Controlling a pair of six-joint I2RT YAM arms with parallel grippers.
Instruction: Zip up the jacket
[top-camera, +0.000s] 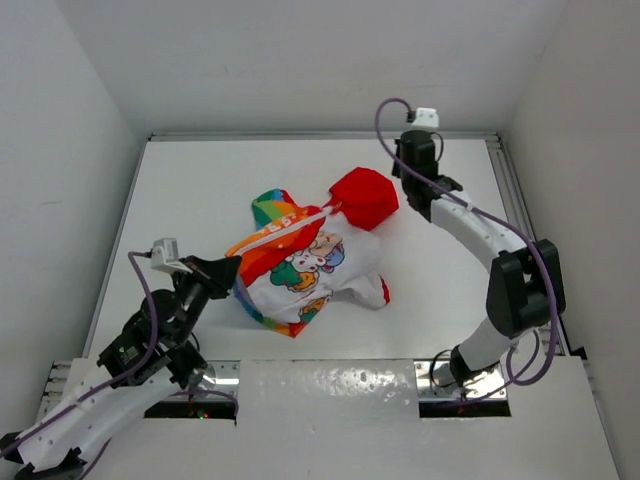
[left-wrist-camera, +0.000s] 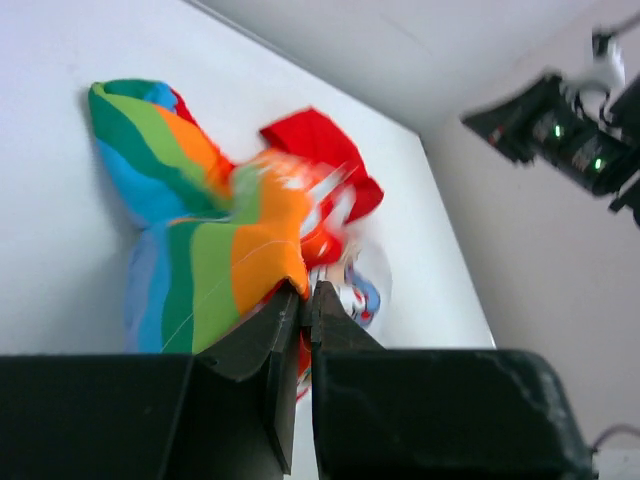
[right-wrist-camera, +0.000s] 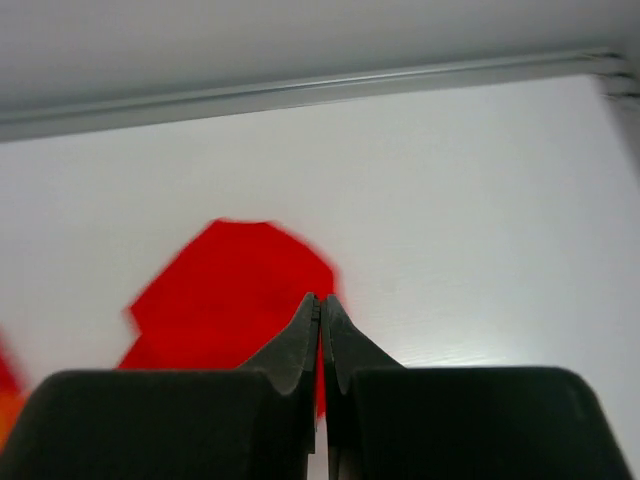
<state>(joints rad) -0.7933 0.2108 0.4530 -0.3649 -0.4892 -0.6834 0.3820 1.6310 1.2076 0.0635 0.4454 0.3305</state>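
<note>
The jacket (top-camera: 305, 270) lies bunched in the middle of the table, with its red hood (top-camera: 363, 197) at the far right, the rainbow sleeve at the left and the white cartoon front facing up. My left gripper (top-camera: 232, 266) is at the jacket's left edge. In the left wrist view the left gripper (left-wrist-camera: 308, 290) is shut, with the orange edge of the jacket (left-wrist-camera: 215, 260) at its tips. My right gripper (top-camera: 408, 180) hovers just right of the hood. In the right wrist view the right gripper (right-wrist-camera: 320, 300) is shut and empty, with the hood (right-wrist-camera: 225, 290) blurred beyond it.
White walls enclose the table on the left, back and right. A metal rail (top-camera: 505, 190) runs along the right side. The right arm's elbow (top-camera: 520, 280) stands over the right part of the table.
</note>
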